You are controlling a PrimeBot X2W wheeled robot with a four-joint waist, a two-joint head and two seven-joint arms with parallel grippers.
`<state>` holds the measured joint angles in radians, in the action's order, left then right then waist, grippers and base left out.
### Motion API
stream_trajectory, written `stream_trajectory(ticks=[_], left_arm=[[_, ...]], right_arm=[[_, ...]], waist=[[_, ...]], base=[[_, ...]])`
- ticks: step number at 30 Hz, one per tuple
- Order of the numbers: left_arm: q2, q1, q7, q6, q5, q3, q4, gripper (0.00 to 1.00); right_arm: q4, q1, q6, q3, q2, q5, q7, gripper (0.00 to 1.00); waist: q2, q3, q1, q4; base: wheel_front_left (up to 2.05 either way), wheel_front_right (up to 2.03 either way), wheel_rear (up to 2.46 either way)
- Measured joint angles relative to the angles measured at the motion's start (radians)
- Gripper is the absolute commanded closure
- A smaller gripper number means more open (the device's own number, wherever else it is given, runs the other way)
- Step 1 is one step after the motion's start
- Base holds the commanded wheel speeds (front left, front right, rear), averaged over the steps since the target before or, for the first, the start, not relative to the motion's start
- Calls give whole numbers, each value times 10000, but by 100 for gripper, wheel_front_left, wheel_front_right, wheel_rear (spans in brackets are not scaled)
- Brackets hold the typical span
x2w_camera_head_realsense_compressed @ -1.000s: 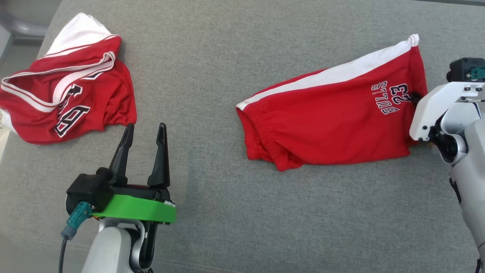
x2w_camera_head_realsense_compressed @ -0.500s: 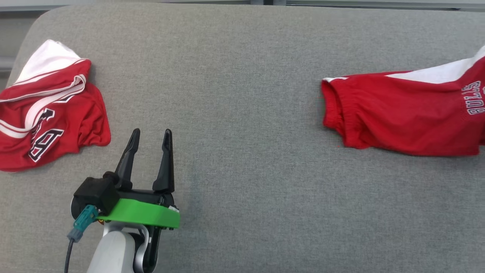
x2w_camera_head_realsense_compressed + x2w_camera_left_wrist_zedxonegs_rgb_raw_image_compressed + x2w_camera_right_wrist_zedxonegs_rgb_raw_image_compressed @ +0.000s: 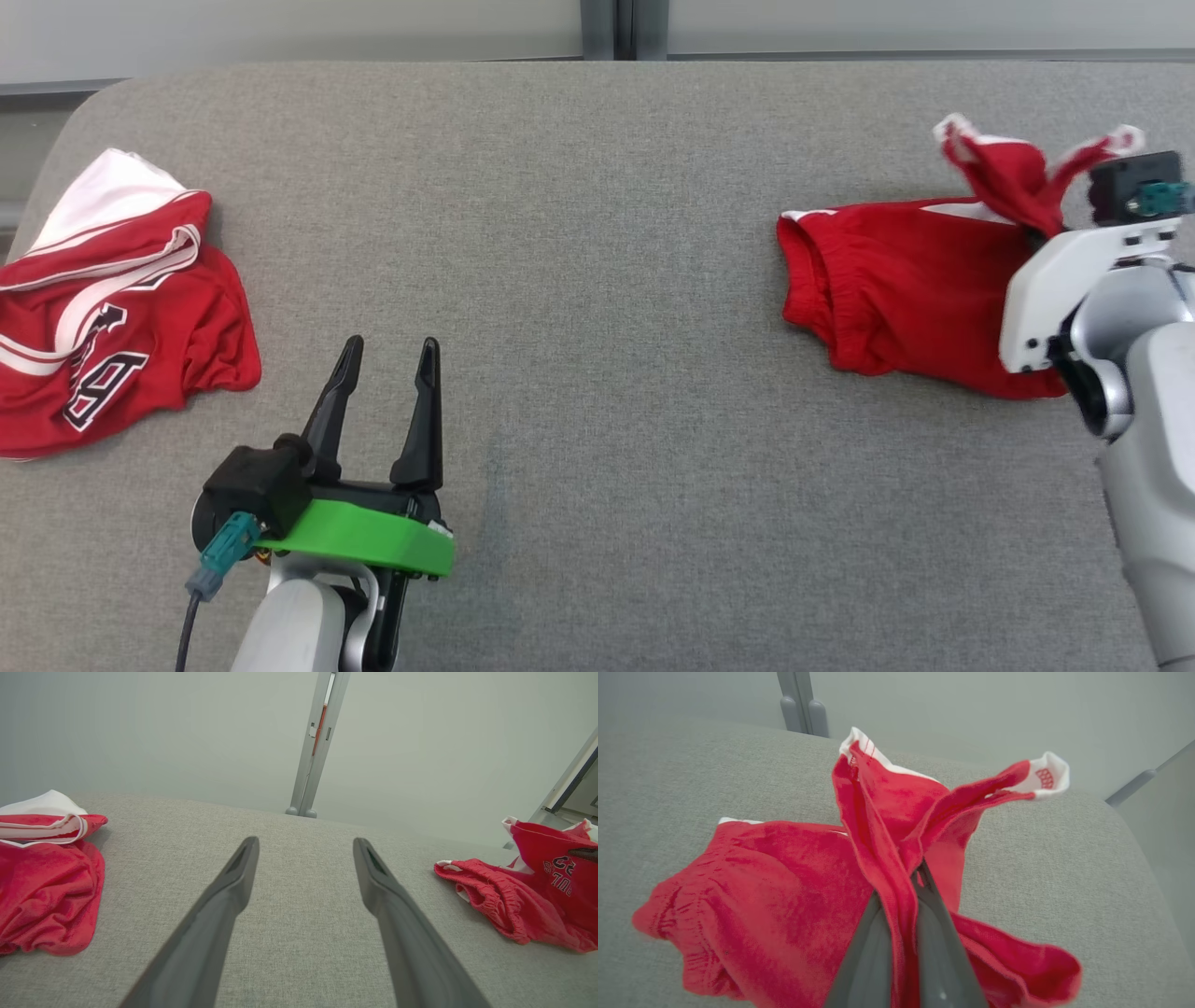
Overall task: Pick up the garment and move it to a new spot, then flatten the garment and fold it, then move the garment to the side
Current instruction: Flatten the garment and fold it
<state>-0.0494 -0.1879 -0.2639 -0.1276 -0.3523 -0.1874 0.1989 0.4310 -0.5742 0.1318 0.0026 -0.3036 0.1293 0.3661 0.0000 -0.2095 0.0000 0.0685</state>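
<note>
Pinching a bunched fold of the red shorts (image 3: 896,299) in the right end effector (image 3: 919,877), fingers pressed together with cloth squeezed between them. Just beyond the fingertips, two white-trimmed corners of the fabric sticking up and splaying apart. Down and to the left of that end effector, the gathered waistband end of the shorts resting on the grey surface (image 3: 597,233), the pinched end raised off it. On the lifted part, printed lettering and numerals, seen from the left wrist view. Past the raised corners, the rounded far edge of the surface, then a pale wall.

Held low over the surface, the left end effector (image 3: 387,343), fingers spread wide. Off to the left of its fingertips and slightly ahead, a second garment: a crumpled red jersey (image 3: 121,317) with white banding and black lettering, apart from the fingers. Well off to its right, the shorts and the other arm. Straight ahead between the spread fingers, grey fabric, then the wall with a grey post (image 3: 317,742) standing behind the surface's far edge.
</note>
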Motion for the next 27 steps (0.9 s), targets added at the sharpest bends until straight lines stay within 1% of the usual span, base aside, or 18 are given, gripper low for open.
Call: stream_trajectory(ticks=[3, 8, 15, 17, 18, 19, 23, 25, 27], left_arm=[[0, 0, 0, -2, -44, 2, 13, 0], [0, -22, 0, -2, -127, -104, 31, 0], [0, -38, 0, -2, -244, -163, 44, 0], [-2, -40, 0, -2, -257, -146, 46, 0], [-2, -42, 0, -2, -259, -142, 46, 0], [-2, -42, 0, -2, -265, -134, 46, 0], [0, -49, 0, -2, -286, -98, 67, 0], [0, -50, 0, -2, -299, -75, 77, 0], [0, -49, 0, -2, -301, -61, 86, 0]], right_arm=[[8, -114, -2, 754, 403, 188, 249, 100], [462, -503, 0, 1662, 767, 399, 516, 100], [1365, -903, -2, 2165, 1099, 527, 451, 100], [1599, -968, -2, 2278, 1160, 583, 370, 38], [1705, -1002, -2, 2360, 1197, 656, 351, 21], [1785, -1037, -4, 2410, 1262, 794, 270, 0], [1850, -1132, -4, 2679, 1546, 1710, 15, 0], [1762, -1225, -2, 2790, 1499, 2044, -178, 0], [1574, -1354, -2, 2867, 1300, 2362, -385, 0]], waist=[[0, 10, 0, 58], [0, -53, 0, 248], [0, -179, 0, 591], [0, -212, 0, 668], [0, -225, 0, 704], [0, -236, 0, 733], [0, -237, 0, 753], [0, -205, 0, 734], [0, -144, 0, 705]], base=[[0, 0, 0], [0, 0, 0], [0, 0, 0], [0, 0, 0], [0, 0, 0], [0, 0, 0], [0, 0, 0], [0, 0, 0], [0, 0, 0]])
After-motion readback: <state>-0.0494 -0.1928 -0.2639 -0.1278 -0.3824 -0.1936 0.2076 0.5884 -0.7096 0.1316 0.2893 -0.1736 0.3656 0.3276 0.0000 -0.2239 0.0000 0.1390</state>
